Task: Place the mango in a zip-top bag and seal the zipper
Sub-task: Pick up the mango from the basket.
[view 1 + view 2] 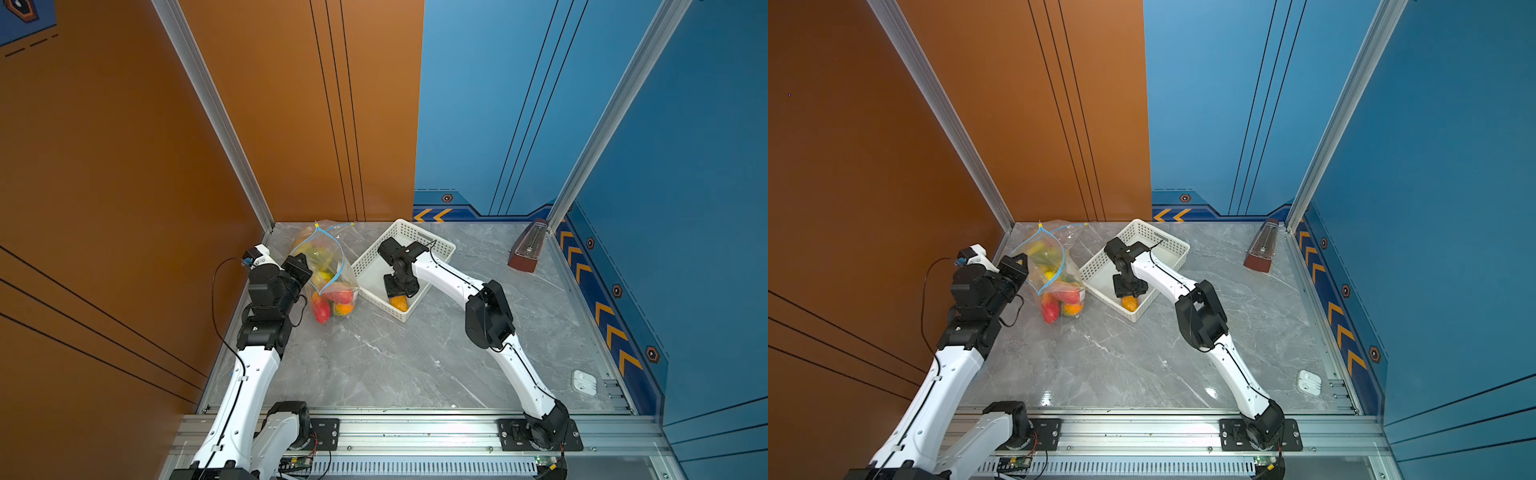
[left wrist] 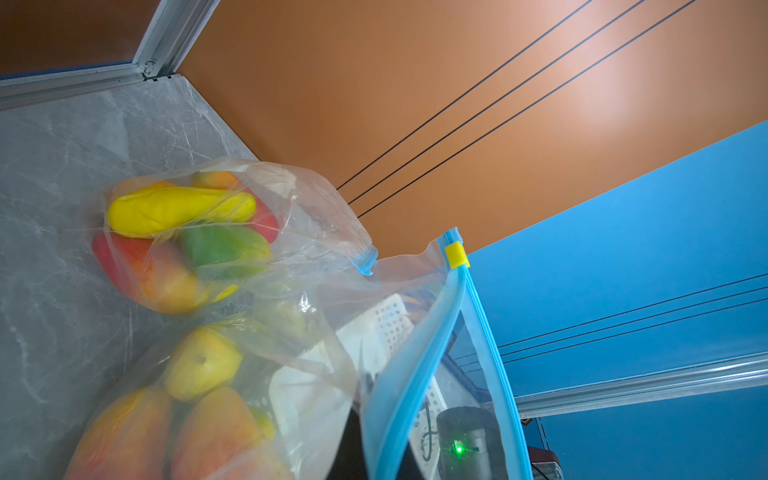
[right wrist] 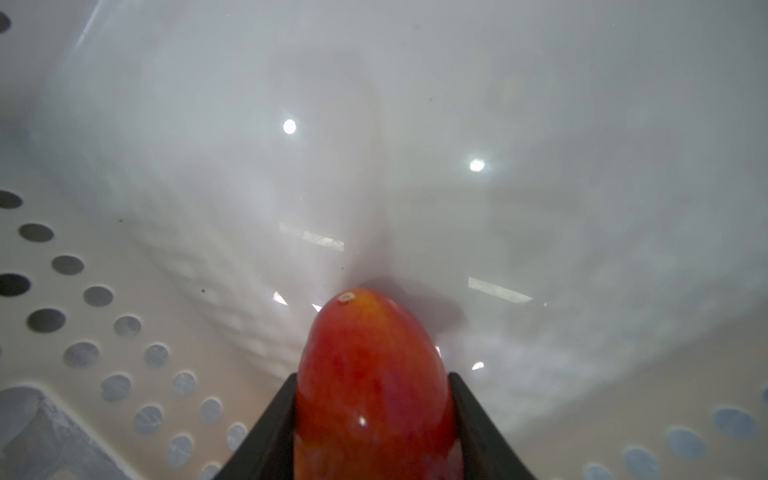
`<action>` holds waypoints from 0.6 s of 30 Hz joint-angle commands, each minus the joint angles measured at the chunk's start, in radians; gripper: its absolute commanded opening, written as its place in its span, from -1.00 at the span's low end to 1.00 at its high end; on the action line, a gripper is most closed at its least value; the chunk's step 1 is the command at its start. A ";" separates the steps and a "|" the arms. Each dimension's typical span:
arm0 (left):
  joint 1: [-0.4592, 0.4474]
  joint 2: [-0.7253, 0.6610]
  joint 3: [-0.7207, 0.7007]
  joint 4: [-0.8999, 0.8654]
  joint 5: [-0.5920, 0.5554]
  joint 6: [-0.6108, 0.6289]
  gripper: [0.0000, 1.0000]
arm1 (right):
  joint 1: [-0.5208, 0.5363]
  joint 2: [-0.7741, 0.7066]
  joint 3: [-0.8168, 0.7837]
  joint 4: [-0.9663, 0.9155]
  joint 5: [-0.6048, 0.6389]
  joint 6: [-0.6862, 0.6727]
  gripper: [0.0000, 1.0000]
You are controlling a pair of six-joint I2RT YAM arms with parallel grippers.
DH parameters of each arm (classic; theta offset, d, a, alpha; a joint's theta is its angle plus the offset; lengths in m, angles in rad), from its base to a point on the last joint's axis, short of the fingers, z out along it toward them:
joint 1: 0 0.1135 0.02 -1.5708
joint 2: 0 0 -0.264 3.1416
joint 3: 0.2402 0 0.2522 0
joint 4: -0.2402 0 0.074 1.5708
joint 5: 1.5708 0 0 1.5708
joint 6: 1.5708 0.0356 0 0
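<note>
In the right wrist view a red-orange mango (image 3: 374, 374) sits between my right gripper's (image 3: 372, 378) black fingers (image 3: 286, 399), which press on both its sides. Both top views show this gripper (image 1: 400, 293) (image 1: 1128, 291) reaching down into the white perforated basket (image 1: 419, 232) (image 1: 1154, 230), with the mango (image 1: 399, 302) (image 1: 1128, 303) at the basket's near corner. The clear zip-top bag (image 1: 322, 257) (image 1: 1046, 266) (image 2: 291, 332) stands with its blue-rimmed mouth open and holds several mangoes. My left gripper (image 1: 300, 266) (image 1: 1017, 266) is shut on the bag's left rim. The yellow slider (image 2: 456, 255) sits at the far end of the zipper.
A second clear bag of coloured fruit (image 2: 187, 232) lies behind the held one, towards the back corner. The orange wall (image 1: 124, 187) stands close behind my left arm. A red-brown metronome-like box (image 1: 525, 247) is at the back right, and a small white object (image 1: 584, 382) at the front right.
</note>
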 commanded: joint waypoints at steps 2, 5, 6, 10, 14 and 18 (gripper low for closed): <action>0.007 -0.002 -0.008 0.019 0.017 0.006 -1.00 | -0.005 -0.079 0.021 -0.010 0.032 -0.019 -0.29; 0.002 0.001 -0.007 0.021 0.021 0.001 -1.00 | -0.018 -0.122 0.033 0.017 0.042 -0.033 -0.44; -0.001 0.004 -0.008 0.022 0.024 0.001 -1.00 | -0.018 -0.137 0.032 0.032 0.030 -0.036 -0.53; -0.010 0.007 -0.006 0.023 0.024 -0.002 -1.00 | -0.065 -0.195 0.031 0.083 0.011 -0.047 -0.61; -0.022 0.014 0.003 0.022 0.035 -0.007 -1.00 | -0.041 -0.346 -0.040 0.295 0.004 -0.100 -0.76; -0.035 0.015 0.014 0.022 0.034 -0.003 -1.00 | 0.035 -0.623 -0.371 0.877 -0.034 -0.142 -0.81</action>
